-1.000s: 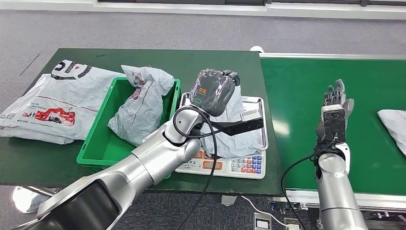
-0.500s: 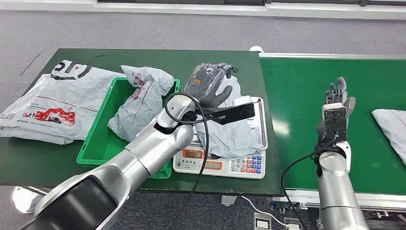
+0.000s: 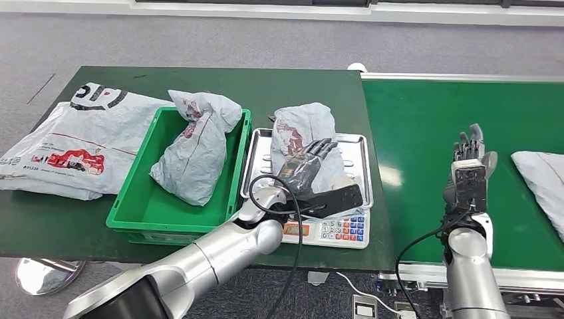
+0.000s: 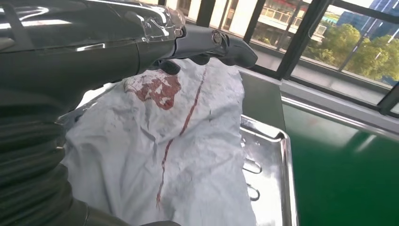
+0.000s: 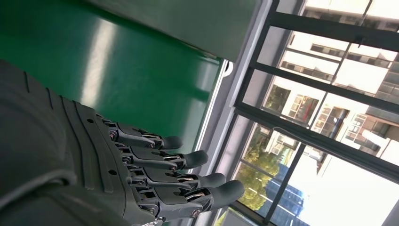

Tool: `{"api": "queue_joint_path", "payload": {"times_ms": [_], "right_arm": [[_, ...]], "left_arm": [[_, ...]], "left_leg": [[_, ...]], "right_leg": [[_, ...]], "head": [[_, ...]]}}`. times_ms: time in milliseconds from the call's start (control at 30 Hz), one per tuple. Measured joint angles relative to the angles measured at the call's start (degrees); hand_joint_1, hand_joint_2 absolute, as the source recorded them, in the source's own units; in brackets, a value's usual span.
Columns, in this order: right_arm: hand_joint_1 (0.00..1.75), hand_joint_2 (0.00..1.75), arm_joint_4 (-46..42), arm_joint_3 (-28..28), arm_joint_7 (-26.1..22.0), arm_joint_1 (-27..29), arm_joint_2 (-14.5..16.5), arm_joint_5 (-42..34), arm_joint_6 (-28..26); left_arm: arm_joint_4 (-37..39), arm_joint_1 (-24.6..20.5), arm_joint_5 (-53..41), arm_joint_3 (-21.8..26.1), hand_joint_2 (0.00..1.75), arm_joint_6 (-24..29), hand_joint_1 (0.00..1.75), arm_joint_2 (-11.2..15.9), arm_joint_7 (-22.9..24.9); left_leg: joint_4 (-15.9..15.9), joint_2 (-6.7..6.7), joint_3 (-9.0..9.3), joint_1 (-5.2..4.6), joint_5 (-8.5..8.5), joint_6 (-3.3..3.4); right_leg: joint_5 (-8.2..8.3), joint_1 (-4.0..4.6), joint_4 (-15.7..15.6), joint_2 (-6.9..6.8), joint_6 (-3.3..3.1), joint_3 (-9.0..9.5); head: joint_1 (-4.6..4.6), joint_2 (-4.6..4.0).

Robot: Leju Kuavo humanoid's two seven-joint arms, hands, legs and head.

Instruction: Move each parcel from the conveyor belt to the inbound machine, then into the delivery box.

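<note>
At frame centre, left hand (image 3: pixel 307 161) lies open-fingered on the parcel (image 3: pixel 302 136).
Draw the left hand back, leaving the parcel on the scale; right hand (image 3: pixel 469 159) hovers open.

four parcels (image 3: pixel 302 143), one bin (image 3: pixel 166 222), one scale (image 3: pixel 332 229)

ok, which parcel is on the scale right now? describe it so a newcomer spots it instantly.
Start at the dark green table, then find the steel-trayed scale beside the green bin. The grey parcel lies on that tray under the left robot hand. Its neighbour parcel sits inside the bin instead.
</note>
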Motion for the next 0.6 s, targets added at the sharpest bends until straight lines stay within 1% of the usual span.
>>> {"api": "queue_joint_path", "payload": {"times_ms": [233, 467, 600], "right_arm": [[0.0, 0.0, -0.78, -0.17, 0.01, 0.53, -0.16, -0.58, 0.22], [0.0, 0.0, -1.48, -0.44, 0.0, 0.8, -0.19, -0.72, 0.49], [0.0, 0.0, -1.49, -0.49, -0.02, 0.53, -0.39, -0.73, 0.58]], "left_arm": [[0.44, -0.05, -1.07, -4.85, 1.75, -3.65, 0.0, -0.02, 2.27], [0.64, 0.4, -7.01, -10.57, 1.75, -3.6, 0.0, -0.02, 5.19], [0.69, 0.65, -9.09, -12.7, 1.75, -3.49, 0.0, -0.02, 6.0]], "left_leg": [[0.0, 0.02, 0.02, 0.0, 0.02, -0.01], [0.0, 0.01, 0.02, 0.0, 0.02, -0.01], [0.0, 0.01, 0.01, 0.0, 0.01, 0.0]], "right_leg": [[0.01, 0.0, 0.0, 0.0, 0.0, 0.01], [0.01, 0.0, 0.0, 0.0, 0.0, 0.01], [0.0, 0.0, 0.0, -0.01, 0.0, 0.01]], "head": [[0.0, 0.0], [0.0, 0.0], [0.0, 0.0]]}}
